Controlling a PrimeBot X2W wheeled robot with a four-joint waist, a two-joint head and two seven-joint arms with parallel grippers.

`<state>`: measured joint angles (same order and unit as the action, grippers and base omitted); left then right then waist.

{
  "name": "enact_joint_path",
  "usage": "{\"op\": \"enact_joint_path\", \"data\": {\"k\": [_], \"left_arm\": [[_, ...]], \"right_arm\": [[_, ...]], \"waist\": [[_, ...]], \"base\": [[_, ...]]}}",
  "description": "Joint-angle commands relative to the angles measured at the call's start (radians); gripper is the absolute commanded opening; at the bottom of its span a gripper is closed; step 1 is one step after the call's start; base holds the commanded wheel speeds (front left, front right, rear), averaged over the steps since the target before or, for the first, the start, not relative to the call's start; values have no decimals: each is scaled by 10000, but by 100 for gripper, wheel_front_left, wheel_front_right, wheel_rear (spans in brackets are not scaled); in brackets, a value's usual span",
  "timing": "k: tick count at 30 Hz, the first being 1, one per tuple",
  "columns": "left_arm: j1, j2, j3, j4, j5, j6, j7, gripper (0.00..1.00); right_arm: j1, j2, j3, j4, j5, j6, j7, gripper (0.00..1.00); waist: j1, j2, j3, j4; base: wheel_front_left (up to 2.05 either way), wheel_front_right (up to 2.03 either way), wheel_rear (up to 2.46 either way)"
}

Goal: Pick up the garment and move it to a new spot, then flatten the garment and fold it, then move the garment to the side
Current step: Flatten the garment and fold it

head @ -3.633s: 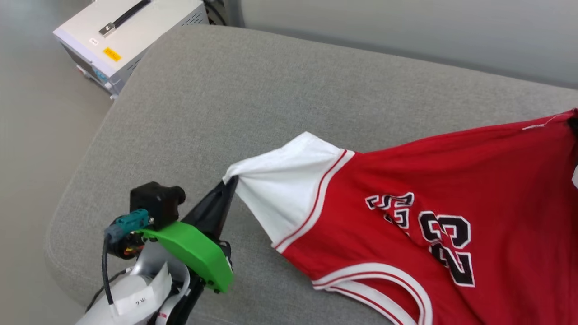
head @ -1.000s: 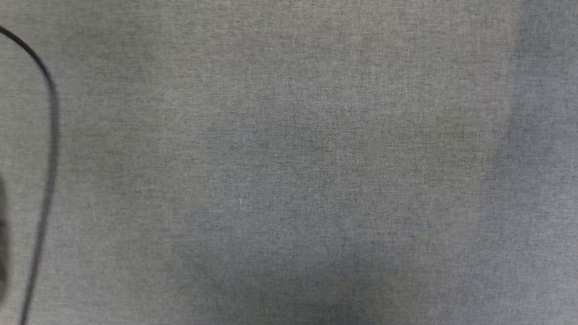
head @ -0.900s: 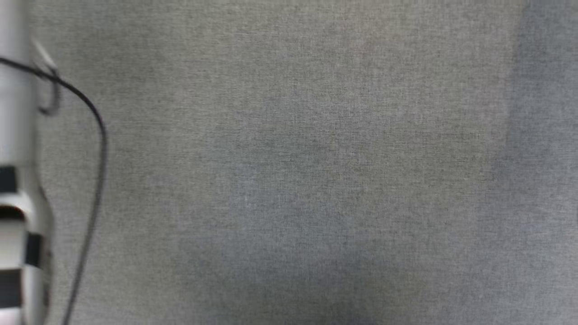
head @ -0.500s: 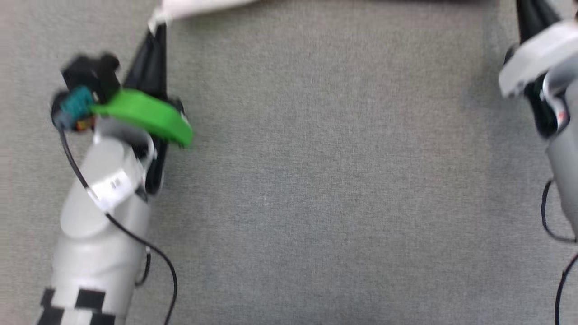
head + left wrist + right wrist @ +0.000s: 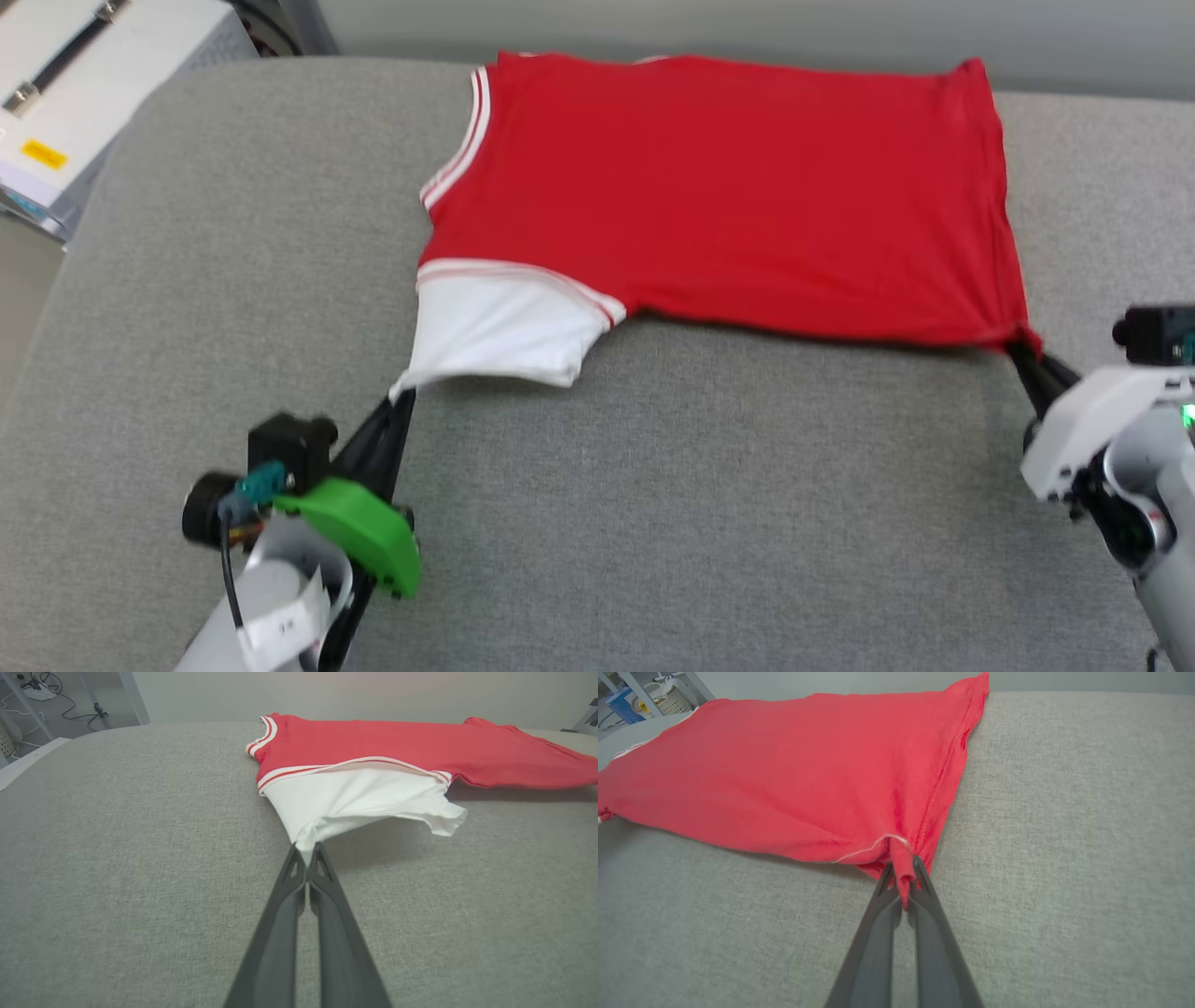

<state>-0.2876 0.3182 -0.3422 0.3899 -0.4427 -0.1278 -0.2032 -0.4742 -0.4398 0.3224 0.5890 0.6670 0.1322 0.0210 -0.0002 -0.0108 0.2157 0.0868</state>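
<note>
Grip, both sides: my left gripper [image 5: 306, 851] is clenched on the very tip of the white sleeve [image 5: 355, 798], and my right gripper [image 5: 903, 870] is pinched on a twisted corner of the red hem [image 5: 901, 856]. The garment [image 5: 728, 187] lies spread just ahead of both sets of fingertips, plain red side up on the grey cushion [image 5: 653, 523]. Its near edge is raised a little, with shadow under it.

Risks, nearest first:
- Both bites are small. The left one has only a point of sleeve, so a harder pull apart could slide it out of my fingers.
- The right corner is rolled into a cord. If I set it down like that, I judge it will leave a pucker along the hem.
- The sleeve sags and curls just past my left fingertips. If I lower without tension, it may tuck under itself.
- An uneven pull would skew the body, because most of it rests on cloth that grips.

Room:
- There is wide bare cushion between my two grippers and behind them. That is the best space for drawing back.
- Left of my left gripper the cushion is open out to its rounded rim. A white equipment box [image 5: 56, 93] stands beyond that, far ahead-left.
- Far ahead, the garment's far edge is close to the cushion's back rim, so there is little room to push forward.
</note>
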Motion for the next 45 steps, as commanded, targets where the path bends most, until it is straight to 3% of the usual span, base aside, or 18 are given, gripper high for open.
{"op": "enact_joint_path", "data": {"k": [1, 10, 18, 23, 32, 36, 45], "left_arm": [[510, 186, -31, -173, -104, 28, 91, 0], [2961, 816, -156, -2071, -329, 425, 762, 0], [4636, 1749, -636, -3715, -965, 206, 2178, 0], [5014, 1657, -552, -4295, -1146, 361, 1972, 0], [3486, 1219, -111, -4314, -347, 938, 692, 0], [1554, 1005, -206, -3459, -64, 806, 817, 0], [-300, 763, -382, -1798, 107, 542, 723, 0]], "right_arm": [[501, -199, 11, -228, 186, -15, 177, 0], [3075, -637, -611, -2154, 641, -15, 1188, 0], [5542, -923, -1761, -4371, 1140, -15, 2893, 0], [6479, -726, -2695, -5703, 1162, -15, 3592, 0], [6141, -188, -3744, -7037, 562, -15, 4442, 0], [4786, 2, -3726, -6931, -59, -15, 4879, 0], [3068, 61, -3299, -5813, -660, -15, 5214, 0]], "waist": [[2, 108, -789, 201], [2, 108, -1486, 235], [2, 108, -1859, 321], [2, 108, -1806, 326], [2, 108, -1397, 99], [2, 108, -475, -176], [2, 108, 551, -391]], "base": [[0, 0, 0], [0, 0, 0], [0, 0, 0], [0, 0, 0], [0, 0, 0], [0, 0, 0], [0, 0, 0]]}}
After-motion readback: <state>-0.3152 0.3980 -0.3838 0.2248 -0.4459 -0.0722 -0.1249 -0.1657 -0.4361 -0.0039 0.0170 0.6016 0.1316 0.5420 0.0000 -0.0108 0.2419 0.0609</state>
